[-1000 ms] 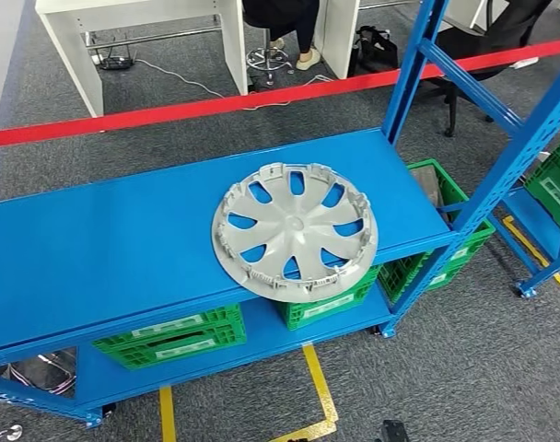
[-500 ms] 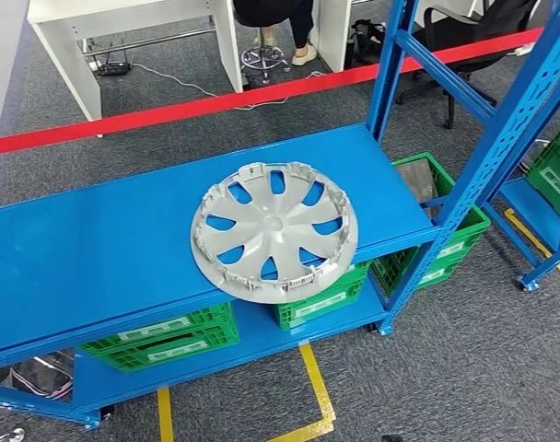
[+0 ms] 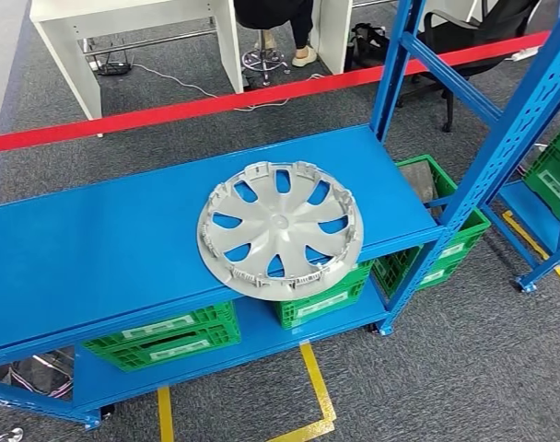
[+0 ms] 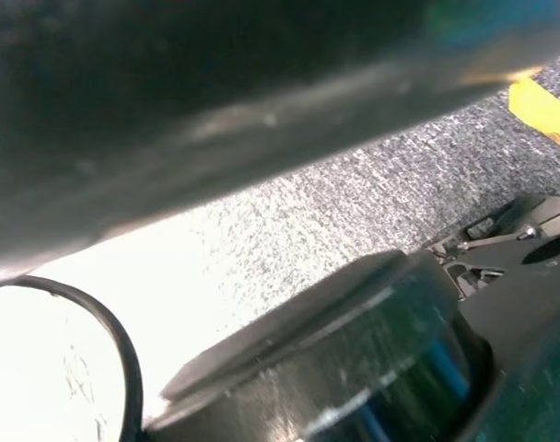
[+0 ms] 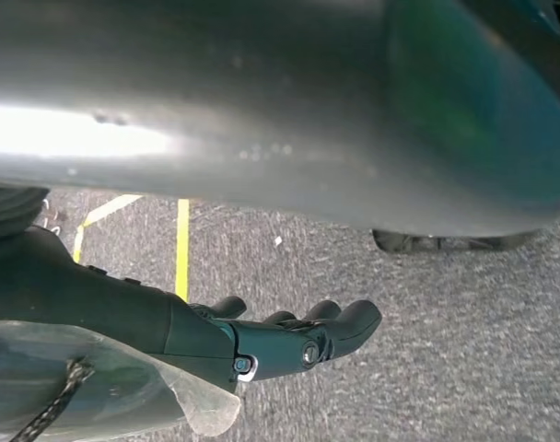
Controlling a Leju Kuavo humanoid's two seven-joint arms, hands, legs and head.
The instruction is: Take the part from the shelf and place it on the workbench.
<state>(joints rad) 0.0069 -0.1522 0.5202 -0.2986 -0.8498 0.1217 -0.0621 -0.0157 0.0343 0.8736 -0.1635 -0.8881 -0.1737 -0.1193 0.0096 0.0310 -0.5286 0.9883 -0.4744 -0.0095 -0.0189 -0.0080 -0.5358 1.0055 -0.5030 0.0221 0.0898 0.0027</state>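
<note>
Wheel cover (image 3: 281, 230) lies flat on the blue shelf (image 3: 110, 249), overhanging its front edge. Right hand (image 5: 284, 336) hangs above carpet (fingers nearly straight, holding nothing); left hand's state cannot be told.

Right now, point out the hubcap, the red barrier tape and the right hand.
hubcap (image 3: 281, 228): head view, on its centre hub.
red barrier tape (image 3: 193, 109): head view, mid-strip, above the shelf.
right hand (image 5: 291, 341): right wrist view, on the dark palm behind the fingers.
</note>
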